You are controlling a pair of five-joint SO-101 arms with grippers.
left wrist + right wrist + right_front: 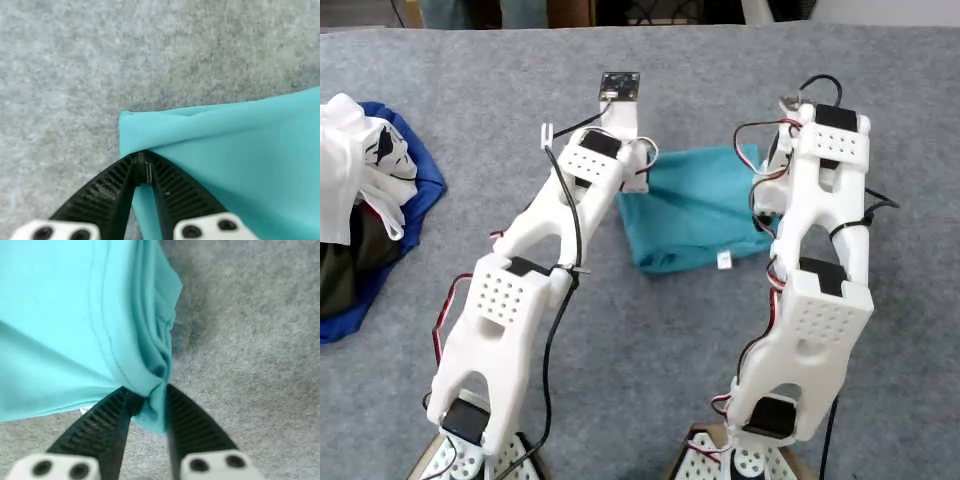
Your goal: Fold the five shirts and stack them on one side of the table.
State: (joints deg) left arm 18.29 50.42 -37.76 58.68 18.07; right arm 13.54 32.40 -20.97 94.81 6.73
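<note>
A teal shirt, folded into a rough rectangle, lies on the grey table between the two arms. In the high view my left gripper sits at the shirt's left edge. In the left wrist view that gripper is shut, its tips pinching the teal shirt near a folded corner. My right gripper is shut on a bunched edge of the teal shirt. In the high view the right arm covers the shirt's right edge. A small white tag shows at the shirt's near edge.
A loose pile of other shirts lies at the table's left edge: a white one on top, a blue one and a dark one beneath. Grey felt covers the table around the arms.
</note>
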